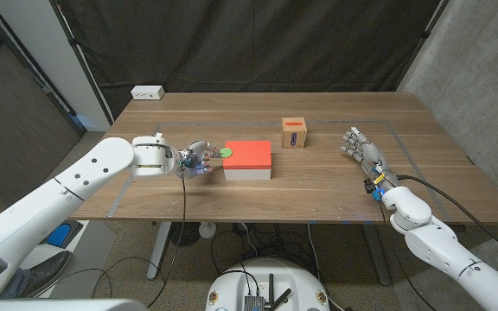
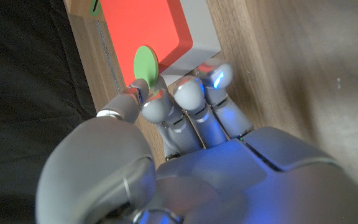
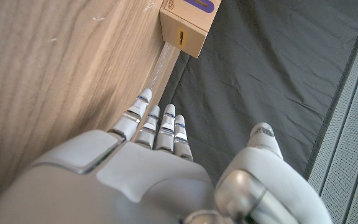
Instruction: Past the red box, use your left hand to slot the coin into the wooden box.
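Observation:
A flat box with a red top [image 1: 248, 155] on a white base lies mid-table; its red top [image 2: 145, 28] fills part of the left wrist view. My left hand [image 1: 194, 161] hovers just left of it and pinches a green coin [image 1: 226, 153] between thumb and a finger; the same coin [image 2: 145, 63] stands at the red box's near corner. The small wooden box [image 1: 295, 133] with a dark slot stands beyond the red box to its right, and shows as the wooden box [image 3: 188, 22] in the right wrist view. My right hand [image 1: 362, 152] hovers above the table at the right, fingers apart, holding nothing.
A white power strip [image 1: 147, 92] lies at the table's far left corner. Black curtains hang behind the table. A cable [image 1: 184, 199] drops from my left wrist over the front edge. Bare wood [image 1: 335, 186] stretches between the red box and my right hand.

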Robot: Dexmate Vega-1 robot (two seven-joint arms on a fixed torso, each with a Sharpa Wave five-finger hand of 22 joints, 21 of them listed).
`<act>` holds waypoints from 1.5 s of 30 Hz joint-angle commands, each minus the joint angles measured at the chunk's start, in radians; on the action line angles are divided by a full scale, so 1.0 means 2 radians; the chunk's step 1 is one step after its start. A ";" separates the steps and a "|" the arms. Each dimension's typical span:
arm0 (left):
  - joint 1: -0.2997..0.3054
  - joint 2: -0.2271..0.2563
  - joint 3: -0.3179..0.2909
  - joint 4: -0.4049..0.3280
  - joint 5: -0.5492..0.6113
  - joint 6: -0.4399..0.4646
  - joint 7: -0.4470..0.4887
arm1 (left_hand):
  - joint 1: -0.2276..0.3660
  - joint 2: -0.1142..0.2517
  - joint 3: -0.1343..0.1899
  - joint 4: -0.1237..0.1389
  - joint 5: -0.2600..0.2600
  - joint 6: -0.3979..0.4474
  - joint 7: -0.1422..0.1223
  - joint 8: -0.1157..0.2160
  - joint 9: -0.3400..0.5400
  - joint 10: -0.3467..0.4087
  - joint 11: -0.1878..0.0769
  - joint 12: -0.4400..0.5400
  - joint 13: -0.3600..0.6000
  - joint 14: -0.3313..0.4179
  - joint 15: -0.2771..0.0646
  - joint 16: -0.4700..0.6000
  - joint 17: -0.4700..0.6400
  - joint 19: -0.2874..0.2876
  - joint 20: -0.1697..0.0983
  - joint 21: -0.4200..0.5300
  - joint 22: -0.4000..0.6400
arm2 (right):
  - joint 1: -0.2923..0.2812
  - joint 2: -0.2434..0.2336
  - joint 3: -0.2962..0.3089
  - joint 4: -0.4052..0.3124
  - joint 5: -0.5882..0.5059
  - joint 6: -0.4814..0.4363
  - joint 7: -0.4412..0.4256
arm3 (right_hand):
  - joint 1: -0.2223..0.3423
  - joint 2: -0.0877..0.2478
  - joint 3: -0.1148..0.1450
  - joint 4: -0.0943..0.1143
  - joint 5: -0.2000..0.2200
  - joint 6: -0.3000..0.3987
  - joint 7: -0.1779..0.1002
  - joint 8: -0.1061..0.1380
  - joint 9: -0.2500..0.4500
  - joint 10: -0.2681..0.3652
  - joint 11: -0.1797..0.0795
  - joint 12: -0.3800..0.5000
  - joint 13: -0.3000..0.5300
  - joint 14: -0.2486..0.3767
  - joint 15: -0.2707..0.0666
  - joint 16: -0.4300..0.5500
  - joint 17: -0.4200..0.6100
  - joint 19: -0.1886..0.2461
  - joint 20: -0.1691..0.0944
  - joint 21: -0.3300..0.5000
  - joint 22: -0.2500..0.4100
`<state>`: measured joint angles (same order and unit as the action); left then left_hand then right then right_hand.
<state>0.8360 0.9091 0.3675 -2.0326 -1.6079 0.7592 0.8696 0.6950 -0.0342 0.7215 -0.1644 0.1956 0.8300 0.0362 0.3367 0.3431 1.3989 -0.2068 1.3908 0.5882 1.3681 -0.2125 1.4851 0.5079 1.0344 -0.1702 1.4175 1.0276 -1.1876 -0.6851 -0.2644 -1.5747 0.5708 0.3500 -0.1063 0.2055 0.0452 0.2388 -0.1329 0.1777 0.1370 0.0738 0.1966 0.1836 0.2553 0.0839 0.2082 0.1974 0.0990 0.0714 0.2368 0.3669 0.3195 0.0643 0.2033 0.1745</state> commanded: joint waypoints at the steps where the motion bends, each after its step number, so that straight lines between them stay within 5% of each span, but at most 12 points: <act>1: -0.005 0.011 0.004 0.001 -0.018 -0.002 0.001 | -0.004 0.005 0.005 -0.002 0.002 0.005 0.001 -0.001 -0.001 0.003 0.000 0.004 0.003 0.005 0.000 0.000 0.005 0.004 -0.021 -0.001 0.001 | -0.003 -0.002 0.000 -0.003 0.000 -0.005 0.001 | -0.001 0.001 0.002 -0.003 -0.001 0.004 -0.001 0.002 0.003 0.004 0.000 0.002 0.003 0.003 -0.001 0.000 0.000 0.003 0.003 -0.001 0.002; 20: -0.002 0.008 0.012 0.006 -0.007 -0.013 -0.008 | 0.000 0.000 0.006 -0.007 0.001 0.003 0.002 -0.007 0.004 -0.001 0.000 0.005 0.004 0.002 0.000 -0.004 0.006 0.002 -0.021 -0.003 -0.012 | -0.007 -0.006 0.003 -0.015 -0.003 -0.013 -0.005 | -0.002 0.001 0.002 -0.003 -0.001 0.003 -0.001 0.002 0.003 0.007 0.000 0.002 0.003 0.004 0.000 0.000 0.000 0.003 0.004 -0.001 0.002; 27: 0.005 0.010 0.009 0.004 -0.004 -0.020 -0.005 | 0.007 -0.003 0.004 -0.005 0.002 0.017 -0.015 0.007 0.018 -0.002 0.000 0.002 0.002 0.004 0.000 -0.005 0.005 0.006 -0.021 0.001 -0.016 | -0.005 -0.006 0.001 -0.016 -0.004 -0.016 -0.005 | -0.002 0.001 0.002 -0.003 -0.001 0.004 -0.002 0.002 0.003 0.008 0.000 0.003 0.003 0.004 0.000 0.000 0.000 0.003 0.004 0.000 0.002; 34: 0.002 0.007 0.013 0.010 0.009 -0.021 -0.027 | 0.005 -0.005 0.003 -0.002 0.002 -0.021 0.007 -0.015 0.012 -0.007 0.000 -0.003 -0.001 0.002 0.000 -0.008 0.005 0.002 -0.020 0.002 -0.017 | -0.004 -0.005 0.000 -0.015 -0.006 -0.016 -0.006 | -0.002 0.001 0.002 -0.003 -0.001 0.004 -0.001 0.002 0.003 0.010 0.000 0.003 0.003 0.005 0.000 0.000 0.000 0.003 0.004 0.000 0.002; 45: 0.009 0.004 0.007 0.010 0.016 -0.026 -0.042 | 0.003 -0.002 0.005 -0.002 0.002 -0.017 0.009 -0.028 0.000 -0.007 -0.001 -0.005 -0.003 0.001 0.000 -0.010 0.005 -0.001 -0.021 0.004 -0.017 | -0.003 -0.006 0.000 -0.015 -0.007 -0.017 -0.007 | -0.002 0.001 0.002 -0.003 -0.001 0.004 -0.001 0.002 0.003 0.011 0.000 0.003 0.003 0.005 0.000 0.000 0.000 0.003 0.005 0.000 0.002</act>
<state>0.8436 0.9227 0.3896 -2.0163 -1.5933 0.7166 0.8184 0.7003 -0.0394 0.7268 -0.1697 0.1956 0.7888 0.0483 0.2865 0.3436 1.3881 -0.2066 1.3862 0.5834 1.3682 -0.2125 1.4703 0.5171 1.0346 -0.1699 1.4174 0.9884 -1.1975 -0.6961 -0.2626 -1.6049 0.5600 0.3176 -0.1189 0.2056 0.0451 0.2388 -0.1329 0.1777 0.1369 0.0738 0.1966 0.1836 0.2678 0.0822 0.2083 0.2025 0.0990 0.0714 0.2368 0.3669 0.3251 0.0698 0.2033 0.1745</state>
